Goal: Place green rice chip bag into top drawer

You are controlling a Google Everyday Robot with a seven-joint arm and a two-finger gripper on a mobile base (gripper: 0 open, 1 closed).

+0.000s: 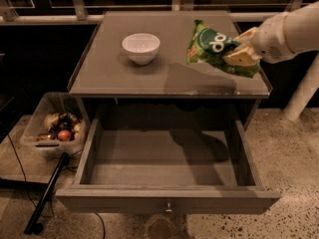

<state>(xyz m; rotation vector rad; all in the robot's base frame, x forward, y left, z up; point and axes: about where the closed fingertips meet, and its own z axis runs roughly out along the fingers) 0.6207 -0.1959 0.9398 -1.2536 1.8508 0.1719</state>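
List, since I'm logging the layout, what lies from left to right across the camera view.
From the left: clear plastic bin → white bowl → green rice chip bag → gripper, gripping the bag's right end.

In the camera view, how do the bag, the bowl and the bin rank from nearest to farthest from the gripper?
1. Bag: held in the gripper, above the right side of the table.
2. Bowl: on the table, to the left.
3. Bin: on the floor, far left.
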